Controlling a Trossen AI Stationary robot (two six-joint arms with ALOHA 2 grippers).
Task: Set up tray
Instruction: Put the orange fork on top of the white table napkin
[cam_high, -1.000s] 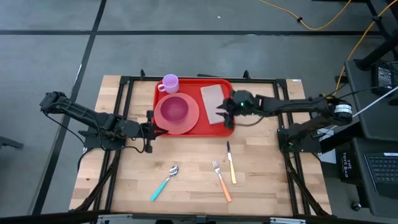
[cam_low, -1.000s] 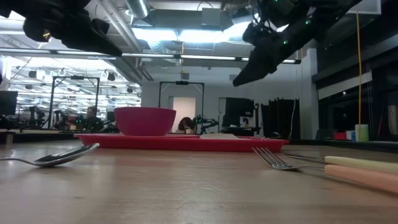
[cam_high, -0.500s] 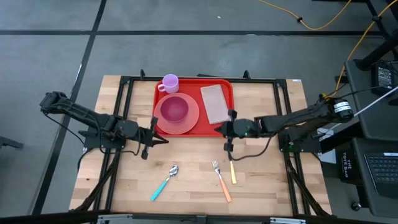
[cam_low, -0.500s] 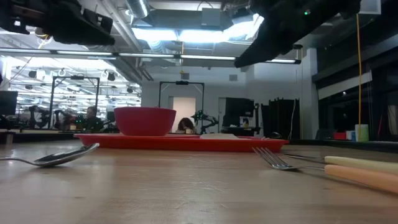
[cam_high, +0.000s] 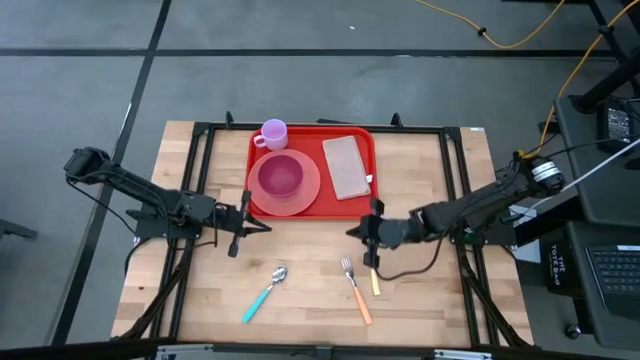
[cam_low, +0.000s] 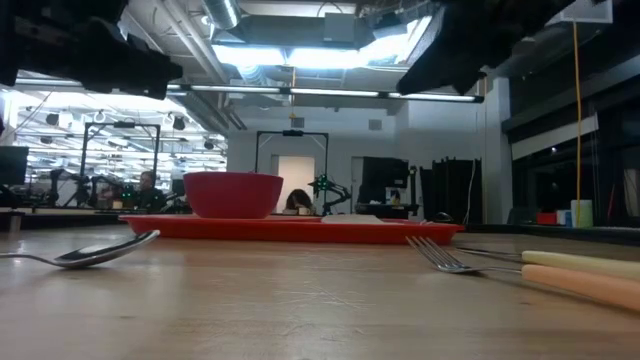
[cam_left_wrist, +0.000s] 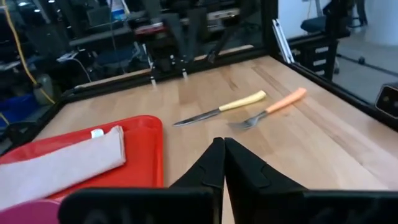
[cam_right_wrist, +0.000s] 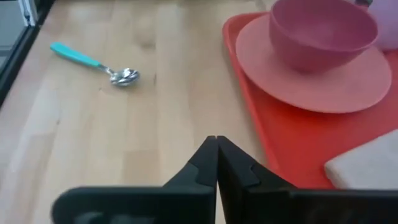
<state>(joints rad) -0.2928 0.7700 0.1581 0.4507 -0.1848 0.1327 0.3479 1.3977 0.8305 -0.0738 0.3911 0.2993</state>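
With the red tray (cam_high: 311, 172) lying at the table's far middle, already loaded with plate, bowl (cam_high: 280, 176) and napkin (cam_high: 346, 167), the right gripper (cam_high: 371, 230) is being held, fingers together and empty, over the knife (cam_high: 371, 265), probably for cutlery next, while the left gripper (cam_high: 243, 222), likewise closed, is being parked just beside the tray's near-left corner.

Low view: both arms cut off at top edge, end effectors in frame. Knife (cam_low: 585, 260) and fork (cam_low: 520, 274) handles cut at the edge. Tray (cam_low: 290, 229) seen edge-on, plate hidden behind rim. Right wrist view: napkin (cam_right_wrist: 367, 163) cropped, cup barely in frame.
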